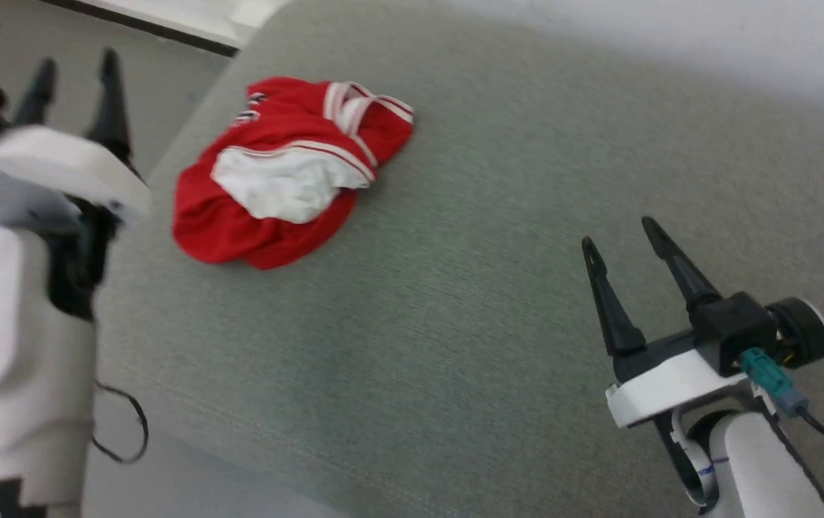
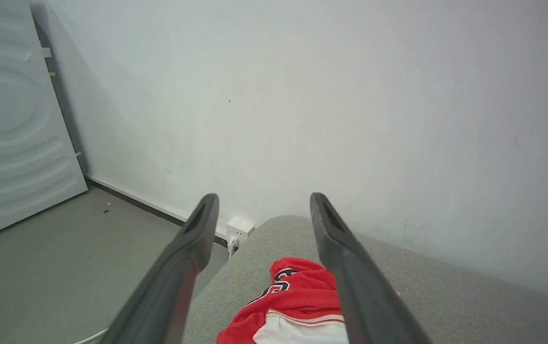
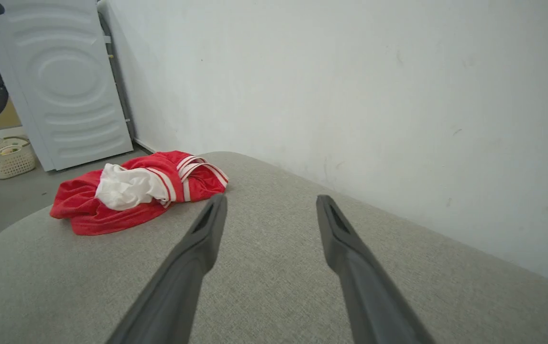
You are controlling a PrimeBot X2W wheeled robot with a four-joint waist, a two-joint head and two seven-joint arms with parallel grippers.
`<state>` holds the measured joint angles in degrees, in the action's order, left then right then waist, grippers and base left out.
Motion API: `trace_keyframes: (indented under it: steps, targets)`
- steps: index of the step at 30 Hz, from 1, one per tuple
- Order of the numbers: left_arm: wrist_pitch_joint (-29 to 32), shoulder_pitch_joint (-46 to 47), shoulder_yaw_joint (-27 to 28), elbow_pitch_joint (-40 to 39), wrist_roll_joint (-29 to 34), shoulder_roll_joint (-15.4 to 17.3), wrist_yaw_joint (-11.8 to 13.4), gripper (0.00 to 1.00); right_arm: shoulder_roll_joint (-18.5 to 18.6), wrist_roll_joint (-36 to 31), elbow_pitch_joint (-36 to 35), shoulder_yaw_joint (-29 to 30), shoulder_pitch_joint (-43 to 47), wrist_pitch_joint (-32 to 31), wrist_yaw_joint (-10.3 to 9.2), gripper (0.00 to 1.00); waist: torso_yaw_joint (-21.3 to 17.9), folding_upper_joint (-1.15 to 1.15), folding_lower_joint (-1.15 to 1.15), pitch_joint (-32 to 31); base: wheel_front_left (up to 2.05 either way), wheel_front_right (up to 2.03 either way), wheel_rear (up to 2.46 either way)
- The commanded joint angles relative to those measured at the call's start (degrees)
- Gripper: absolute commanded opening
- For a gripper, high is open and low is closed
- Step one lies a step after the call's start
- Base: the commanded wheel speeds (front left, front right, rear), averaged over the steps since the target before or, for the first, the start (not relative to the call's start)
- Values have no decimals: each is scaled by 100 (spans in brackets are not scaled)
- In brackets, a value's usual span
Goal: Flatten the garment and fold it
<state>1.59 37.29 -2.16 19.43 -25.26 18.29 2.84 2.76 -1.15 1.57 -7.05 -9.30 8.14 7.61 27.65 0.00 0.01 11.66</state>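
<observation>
left pincer [image 1: 77, 60] spread, empty | right pincer [image 1: 618, 232] spread, empty | garment [image 1: 254, 230] crumpled, apparently untouched

Soft cloth garment [image 1: 229, 230], seemingly woven matt surface [image 1: 455, 302]

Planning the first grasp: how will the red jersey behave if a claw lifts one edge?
Likely floppy: the jersey lies crumpled in soft folds. Probably light, thin cloth. Pushed, it may bunch on the woven grey surface.
</observation>
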Motion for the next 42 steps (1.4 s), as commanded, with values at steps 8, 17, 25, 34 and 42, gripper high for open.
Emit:
trace_keyframes:
  steps: [8,17,25,34,42]
  targets:
    - [1774,1157,304,669,-537,671,-25,100,11,64,34,16,-495,249,-12,100,-2082,0,-1,1984,0,0,0]
    - [3279,732,791,1052,-993,1050,681,100,11,266,241,-12,-686,493,-12,100,-2587,0,-1,2250,0,0,0]
    - [4505,-127,800,665,-1312,945,1068,83,11,260,392,23,-685,566,-12,100,-2462,0,-1,1922,0,0,0]
    - [2470,-133,656,-94,-262,1480,866,0,11,430,696,18,-444,614,-12,100,-2249,0,-1,748,0,0,0]
    - [588,443,176,-274,489,1536,522,0,11,554,843,240,62,635,-12,100,-2295,0,-1,-236,0,0,0]
